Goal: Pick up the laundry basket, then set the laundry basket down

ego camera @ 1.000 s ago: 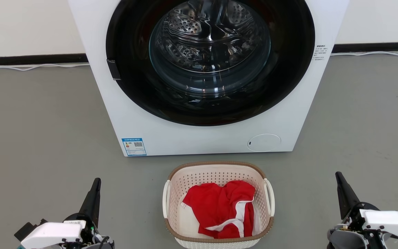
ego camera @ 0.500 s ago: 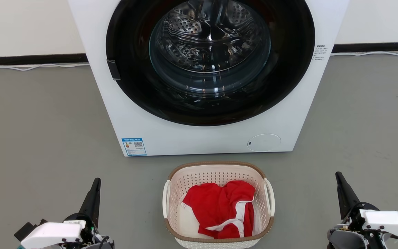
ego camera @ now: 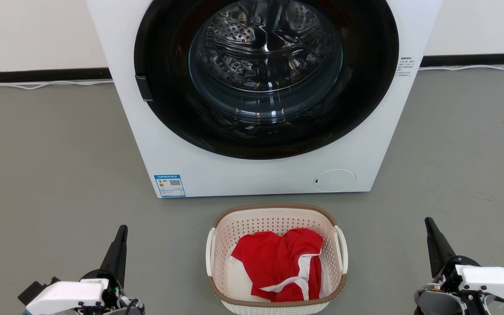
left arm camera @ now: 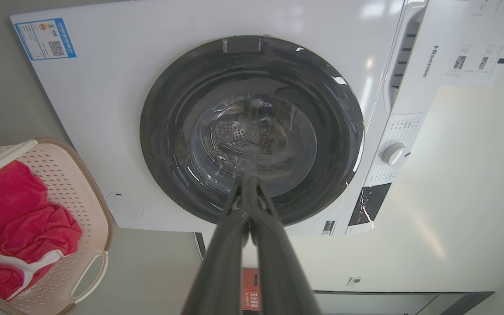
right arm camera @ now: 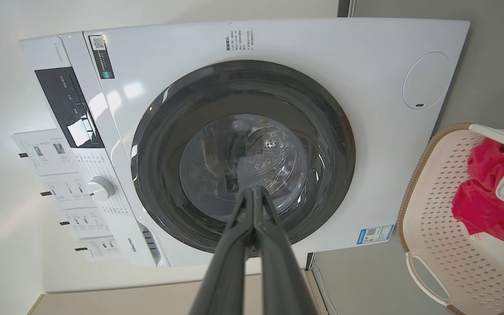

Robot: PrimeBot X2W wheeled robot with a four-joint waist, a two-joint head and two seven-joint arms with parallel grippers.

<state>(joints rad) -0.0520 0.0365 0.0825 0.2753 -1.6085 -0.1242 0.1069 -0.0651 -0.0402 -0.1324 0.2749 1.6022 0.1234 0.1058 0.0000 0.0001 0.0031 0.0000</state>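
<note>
So the basket [ego camera: 256, 225] is sitting on the floor [ego camera: 50, 175] just in front of the washer [ego camera: 252, 175], below its door [ego camera: 265, 74] and a bit toward the round hatch cover [ego camera: 334, 180] low on the washer's front. It isn't touching the washer; a strip of floor shows between them. A red garment [ego camera: 278, 262] with white trim is bunched up inside (can't tell what kind of clothing it is). Both white handles [ego camera: 343, 249] are free.

The left gripper [ego camera: 122, 231] hangs out in front of the washer, off past the corner with the blue label [ego camera: 169, 185], well apart from the basket. Its 2 fingers [left arm camera: 223, 262] are pressed together at the tips with nothing between them, and in the left wrist view they point at the washer's door.

The right gripper [ego camera: 428, 222] is pretty much the mirror of that: out in front of the washer, beyond the hatch-cover corner, also well clear of the basket. Its 2 fingers [right arm camera: 230, 271] are closed tip to tip on nothing and aimed at the door too.
</note>
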